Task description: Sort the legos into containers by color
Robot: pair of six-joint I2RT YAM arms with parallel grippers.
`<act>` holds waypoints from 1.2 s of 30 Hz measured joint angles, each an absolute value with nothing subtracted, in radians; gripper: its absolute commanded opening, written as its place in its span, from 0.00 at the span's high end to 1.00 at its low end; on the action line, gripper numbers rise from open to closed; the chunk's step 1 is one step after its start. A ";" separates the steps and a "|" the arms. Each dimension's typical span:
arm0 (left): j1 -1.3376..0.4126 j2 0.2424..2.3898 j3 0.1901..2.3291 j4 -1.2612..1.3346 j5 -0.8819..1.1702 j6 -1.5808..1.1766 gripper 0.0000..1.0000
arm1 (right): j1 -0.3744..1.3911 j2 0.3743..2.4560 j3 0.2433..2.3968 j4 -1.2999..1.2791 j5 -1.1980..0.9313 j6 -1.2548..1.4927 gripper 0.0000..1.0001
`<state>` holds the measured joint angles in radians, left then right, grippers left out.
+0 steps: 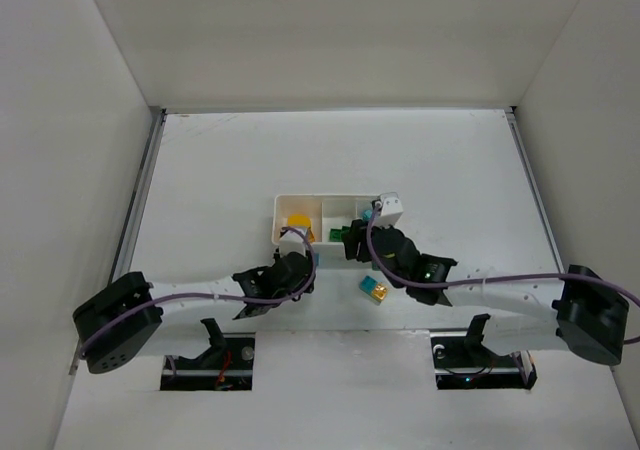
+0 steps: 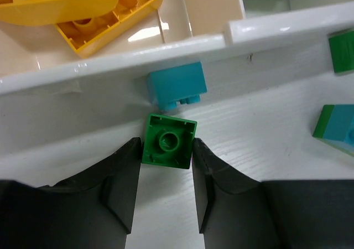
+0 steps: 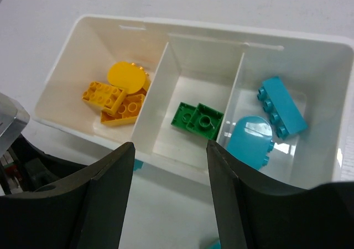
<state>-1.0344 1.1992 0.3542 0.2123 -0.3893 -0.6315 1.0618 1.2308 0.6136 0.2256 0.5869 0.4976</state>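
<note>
Left wrist: cyan brick point(image 2: 176, 84), seemingly touching tray point(image 2: 99, 72)

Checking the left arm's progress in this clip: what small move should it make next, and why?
Probably lift straight up. The left pincer seems closed on a green brick on the table just outside the tray wall, beside a cyan brick. Lifting would clear that wall toward the middle compartment, where two green bricks lie.
</note>
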 measured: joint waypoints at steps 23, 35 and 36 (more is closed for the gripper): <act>-1.043 1.200 0.761 0.030 -0.376 -0.564 0.79 | 1.153 0.882 0.435 0.125 0.640 0.581 0.64; -0.921 1.530 0.886 0.081 -0.360 -0.501 0.47 | 1.235 0.738 0.424 -0.010 0.638 0.607 0.48; -0.921 1.528 0.888 0.086 -0.359 -0.501 0.45 | 1.238 0.747 0.424 -0.011 0.633 0.607 0.46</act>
